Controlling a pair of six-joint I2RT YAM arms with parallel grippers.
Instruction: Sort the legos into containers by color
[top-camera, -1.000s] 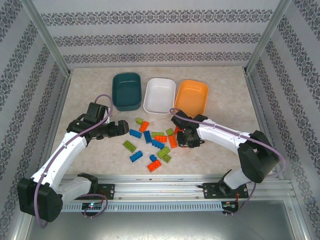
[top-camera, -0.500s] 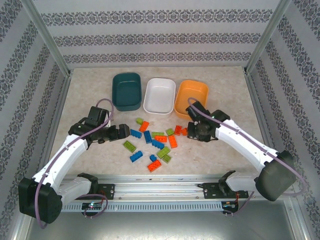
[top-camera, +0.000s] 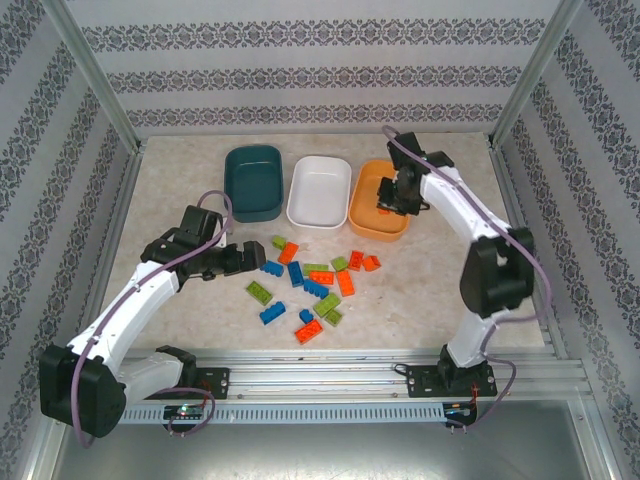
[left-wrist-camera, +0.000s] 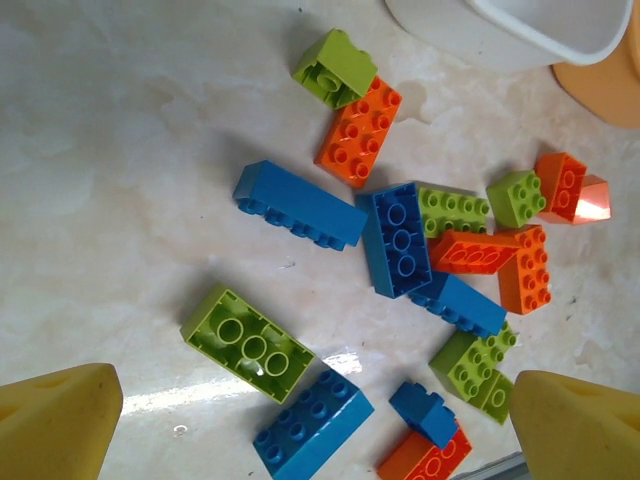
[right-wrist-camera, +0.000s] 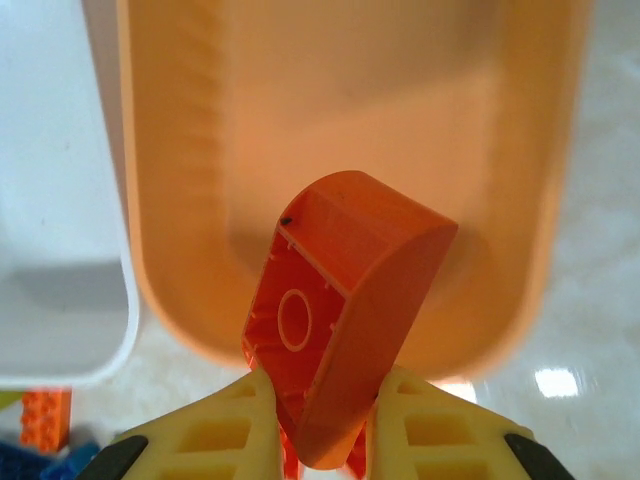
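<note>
Three containers stand in a row at the back: a dark teal tub (top-camera: 253, 182), a white tub (top-camera: 319, 191) and an orange tub (top-camera: 366, 212). My right gripper (top-camera: 388, 205) hangs over the orange tub (right-wrist-camera: 330, 120), shut on an orange-red lego (right-wrist-camera: 340, 300) held hollow side up. Loose legos in blue (top-camera: 271, 313), lime green (top-camera: 259, 291) and orange-red (top-camera: 346, 283) lie scattered mid-table. My left gripper (top-camera: 247, 257) is open at the pile's left edge, above a lime green brick (left-wrist-camera: 248, 343) and a blue brick (left-wrist-camera: 312, 423), touching nothing.
The white tub's rim (left-wrist-camera: 520, 30) lies just beyond the pile in the left wrist view. Patterned walls and metal posts enclose the table on three sides. A metal rail (top-camera: 320, 375) runs along the near edge between the arm bases.
My right gripper lifted the orange-red lego from the pile and carried it back over the orange tub. My left gripper shifted slightly right toward the pile, still open.
</note>
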